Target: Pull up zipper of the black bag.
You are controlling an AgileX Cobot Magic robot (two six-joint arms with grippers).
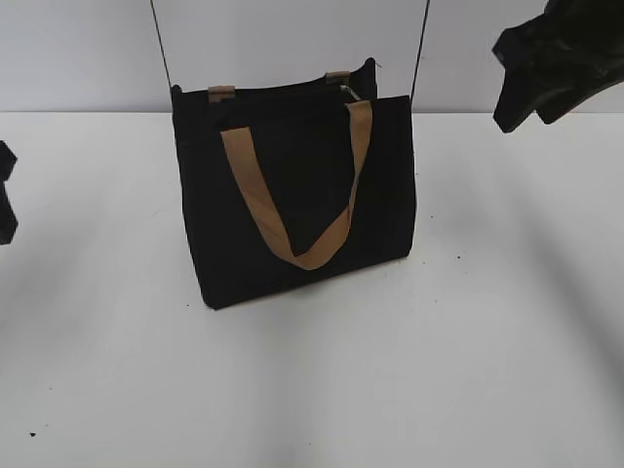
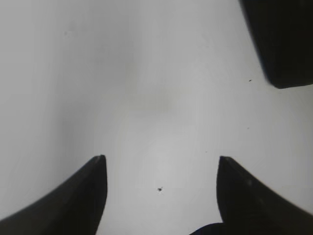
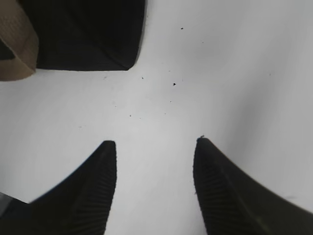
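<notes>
The black bag [image 1: 292, 195] stands upright in the middle of the white table, one tan handle [image 1: 292, 219] hanging down its front. Its thin black shoulder strap [image 1: 162, 44] runs up out of view. The zipper [image 1: 292, 94] runs along the top edge, with a small silvery pull tab [image 1: 350, 92] near its right end. My left gripper [image 2: 161, 164] is open and empty over bare table, left of the bag; a bag corner [image 2: 283, 44] shows at the upper right. My right gripper [image 3: 155, 147] is open and empty, raised to the right; a bag corner [image 3: 93, 34] shows at the upper left.
The white table [image 1: 468, 370] spreads around the bag, with a pale wall behind it. A few dark specks [image 3: 173, 84] lie on the surface. The left arm [image 1: 6, 195] sits at the left edge, the right arm [image 1: 556, 58] at the upper right.
</notes>
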